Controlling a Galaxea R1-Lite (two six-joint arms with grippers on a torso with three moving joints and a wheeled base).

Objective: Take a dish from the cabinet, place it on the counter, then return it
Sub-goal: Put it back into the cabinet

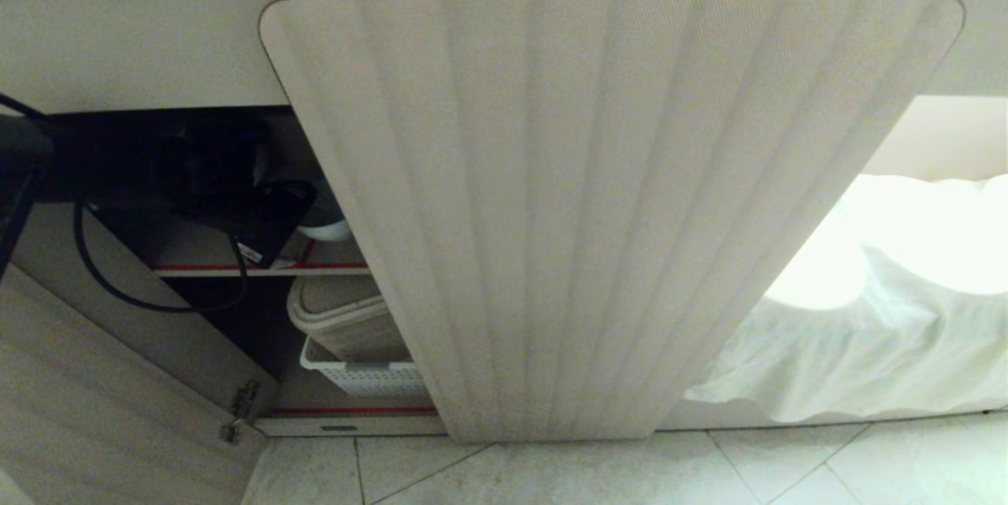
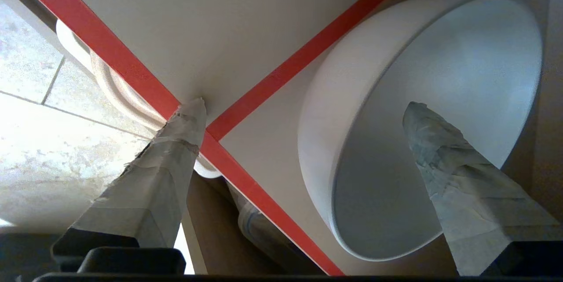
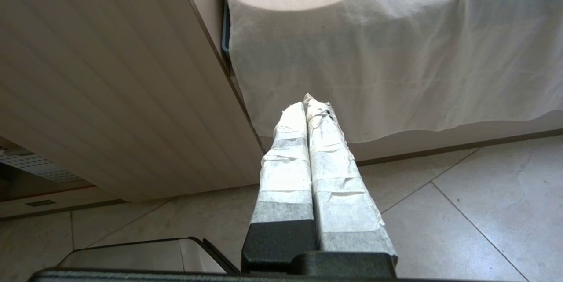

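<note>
Reaching into the cabinet [image 1: 236, 198] at the left of the head frame, my left gripper [image 2: 308, 110] has its taped fingers spread wide, and nothing is clamped between them. In the left wrist frame one fingertip [image 2: 193, 110] sits at the centre-left, right where the red shelf edge [image 2: 110, 53] crosses, and the other fingertip [image 2: 422, 119] hangs in front of the dish's hollow at the right. The dish [image 2: 343, 97] is the white bowl filling the right half of that frame, resting on the pale shelf [image 2: 184, 18] inside the cabinet. Whether the fingertip touches it I cannot tell.

I judge this to be either the approach for the first pick or the release at the return; the frames alone do not settle which. If it is the pick, I need one finger inside the rim and one outside the wall, then a close. If it is the return, I need to back straight out without nudging the bowl or catching the shelf edge.

In the head frame the arm shows as a dark mass with a looping cable [image 1: 102, 269] in the opening, beside the fluted door [image 1: 598, 206]. My right gripper [image 3: 308, 106] idles with fingers pressed together, low over the tiled floor [image 3: 462, 194], near the white cloth [image 3: 396, 53].
</note>
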